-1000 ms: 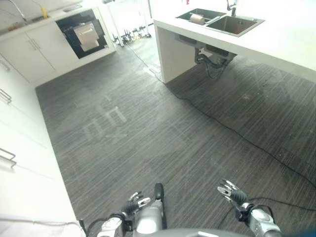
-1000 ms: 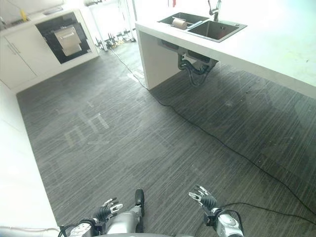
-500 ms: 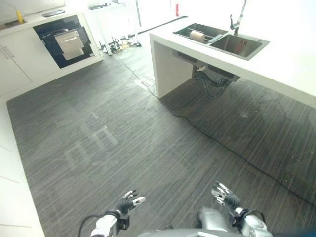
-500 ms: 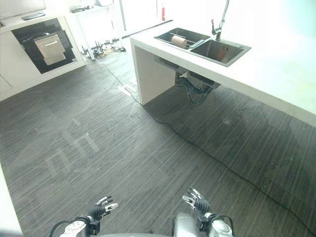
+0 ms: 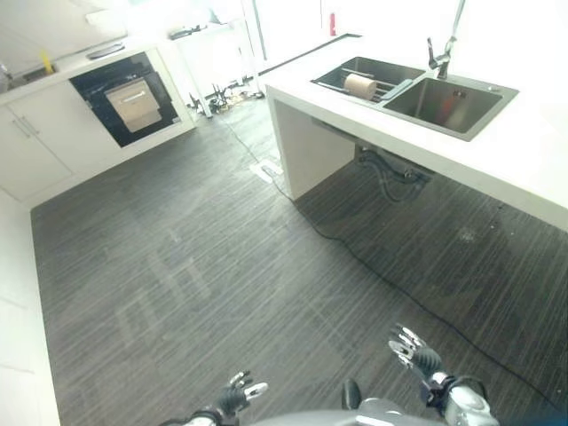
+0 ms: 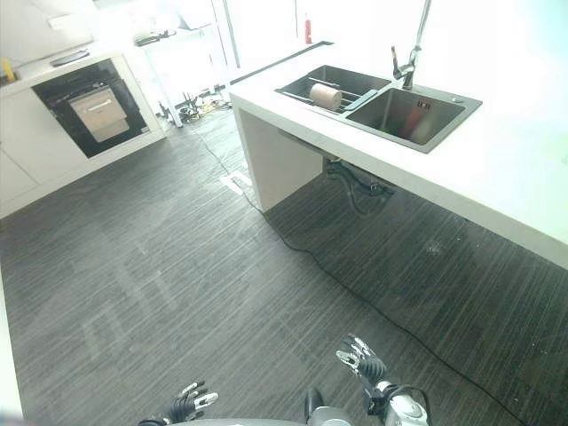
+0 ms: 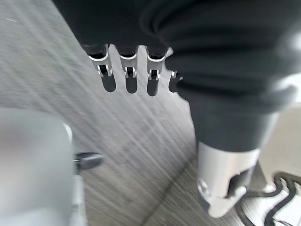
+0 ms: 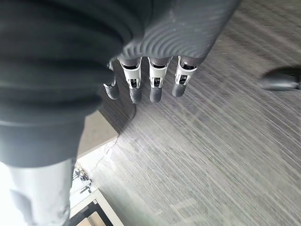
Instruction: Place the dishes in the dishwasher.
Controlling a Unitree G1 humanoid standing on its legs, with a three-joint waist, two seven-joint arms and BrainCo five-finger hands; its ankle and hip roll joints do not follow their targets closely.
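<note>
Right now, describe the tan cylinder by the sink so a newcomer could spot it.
Find the white counter on the right with the dark double sink set in it. In the far basin a wire rack lies across the top, and the tan cylinder lies on its side there: the one pale, rounded thing against dark metal.

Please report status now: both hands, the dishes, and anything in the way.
Left hand and right hand open, empty, low over dark wood-grain floor. Dishes not identifiable; tan cylindrical object lies in steel double sink.
</note>
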